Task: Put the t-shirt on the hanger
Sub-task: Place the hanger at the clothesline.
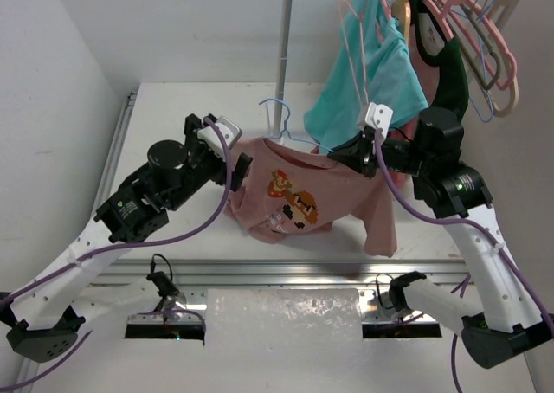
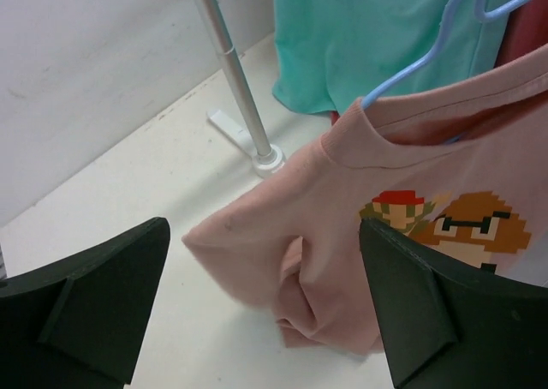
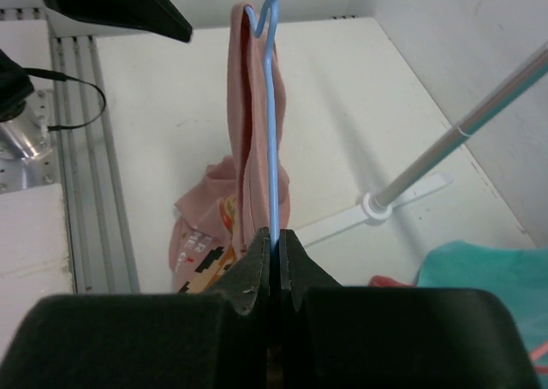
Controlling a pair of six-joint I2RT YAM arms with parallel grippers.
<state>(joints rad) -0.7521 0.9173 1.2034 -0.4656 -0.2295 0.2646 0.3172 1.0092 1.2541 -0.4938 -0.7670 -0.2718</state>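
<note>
White table (image 1: 173,107), right tool (image 3: 272,243) raised, clamped on hanger (image 3: 274,132) — t-shirt (image 1: 294,194) draped, left tool (image 1: 229,146) apart alongside.

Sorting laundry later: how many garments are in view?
3: the pink t-shirt at centre; the teal shirt and the dark green garment hanging at back right. A reddish patch between those two may be a fourth.

Left gripper (image 2: 264,230) jaws wide apart, framing t-shirt (image 2: 342,192). Its sleeve droops crumpled above table (image 2: 128,183). Hanger (image 2: 419,68) wire exits the collar. Teal shirt (image 2: 368,38) behind, pole (image 2: 227,55) left of it.
</note>
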